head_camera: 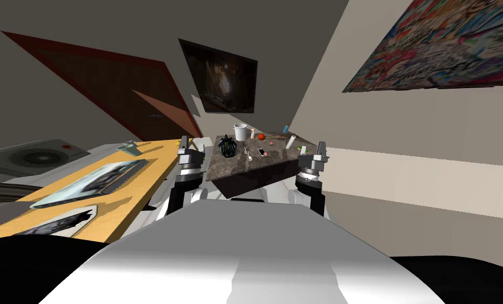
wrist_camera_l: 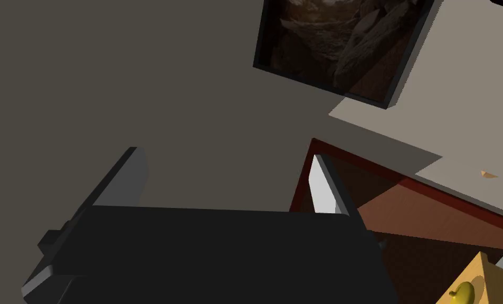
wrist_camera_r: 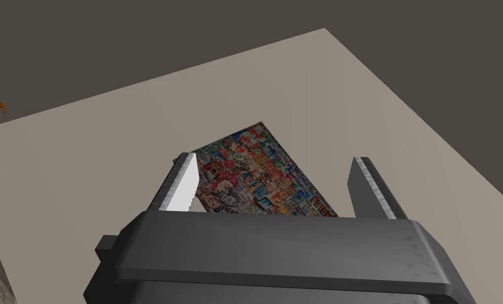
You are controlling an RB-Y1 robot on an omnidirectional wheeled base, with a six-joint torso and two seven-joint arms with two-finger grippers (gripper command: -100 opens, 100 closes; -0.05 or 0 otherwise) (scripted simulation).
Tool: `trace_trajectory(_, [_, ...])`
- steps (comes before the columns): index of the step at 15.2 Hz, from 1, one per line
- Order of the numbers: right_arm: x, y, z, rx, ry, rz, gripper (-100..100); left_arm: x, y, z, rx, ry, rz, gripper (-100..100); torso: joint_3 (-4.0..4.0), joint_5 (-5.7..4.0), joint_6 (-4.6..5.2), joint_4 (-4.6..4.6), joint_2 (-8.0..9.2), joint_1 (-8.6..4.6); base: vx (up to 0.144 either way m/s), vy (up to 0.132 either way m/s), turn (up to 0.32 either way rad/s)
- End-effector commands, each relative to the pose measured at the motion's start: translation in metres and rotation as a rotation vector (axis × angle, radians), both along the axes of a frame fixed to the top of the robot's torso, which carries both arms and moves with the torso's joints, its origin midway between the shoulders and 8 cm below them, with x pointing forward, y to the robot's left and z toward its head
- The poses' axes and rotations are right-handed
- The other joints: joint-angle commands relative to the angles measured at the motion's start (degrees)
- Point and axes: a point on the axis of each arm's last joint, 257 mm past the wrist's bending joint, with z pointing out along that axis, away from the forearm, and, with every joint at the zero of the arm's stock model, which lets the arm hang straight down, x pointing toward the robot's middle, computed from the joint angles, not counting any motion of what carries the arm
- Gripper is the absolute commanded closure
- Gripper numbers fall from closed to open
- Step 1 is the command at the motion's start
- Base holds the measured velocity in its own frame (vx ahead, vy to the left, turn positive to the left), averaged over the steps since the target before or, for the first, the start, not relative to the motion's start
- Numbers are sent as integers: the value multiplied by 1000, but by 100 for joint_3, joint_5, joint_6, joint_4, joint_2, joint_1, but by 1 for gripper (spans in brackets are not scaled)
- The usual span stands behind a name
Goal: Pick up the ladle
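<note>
Ladle (head_camera: 247, 152) lies on dark table (head_camera: 234, 166) near white pot (head_camera: 240, 132), contents unseen; both arms' jaws spread

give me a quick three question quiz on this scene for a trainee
1. True or false: the right gripper is shut on the ladle.
2. Which of these stands on the dark table with the ladle? A) a white pot B) a kettle C) a lamp
3. Fill in: the left gripper has its fingers ____.

Key: 1 false, its fingers are apart and empty, and the ladle lies on the table. 2 A. 3 open.
</note>
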Motion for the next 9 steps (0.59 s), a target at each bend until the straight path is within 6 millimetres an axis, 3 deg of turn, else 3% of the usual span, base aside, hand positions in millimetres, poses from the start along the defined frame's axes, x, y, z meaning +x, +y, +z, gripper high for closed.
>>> trace_trajectory(1, [0, 0, 0, 0, 0, 0, 0, 3, -6, 0, 56, 7, -13, -100, 0, 0, 0, 0, 0, 0, 3, -5, -33])
trace_trajectory(9, [0, 0, 0, 0, 0, 0, 0, 14, -30, -6, 303, 16, -35, -100, -4, -2, 3, -2, -8, -6, 12, -16, -65])
